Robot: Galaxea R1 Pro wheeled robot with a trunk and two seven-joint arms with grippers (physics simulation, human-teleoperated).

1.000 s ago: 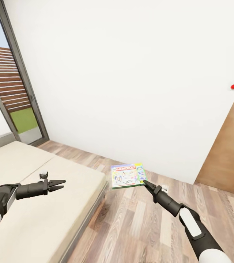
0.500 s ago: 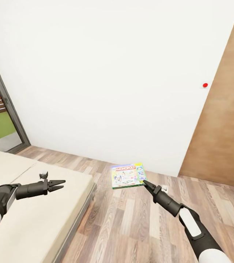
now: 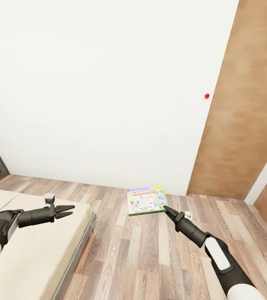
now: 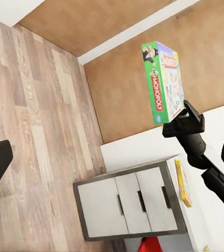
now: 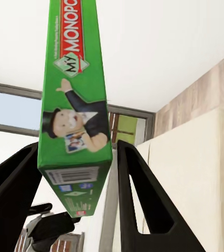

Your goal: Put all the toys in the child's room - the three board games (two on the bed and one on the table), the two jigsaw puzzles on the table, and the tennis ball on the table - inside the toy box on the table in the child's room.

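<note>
Right tool [image 3: 165,207] clamped on Monopoly box [image 3: 146,200], left tool [image 3: 69,211] apart, bed [image 3: 29,250] cropped at frame edge

The bed [image 3: 33,258] with its plain beige mattress stands on the wood-plank floor [image 3: 150,258]; its visible top is bare.

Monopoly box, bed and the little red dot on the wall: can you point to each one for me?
Green-edged white Monopoly game box [image 3: 146,201]: head view, on its printed top face.
Low bed with beige mattress [image 3: 33,250]: head view, on the bare mattress.
Small red dot [image 3: 207,96]: head view, on the dot's centre, on the white wall.
</note>
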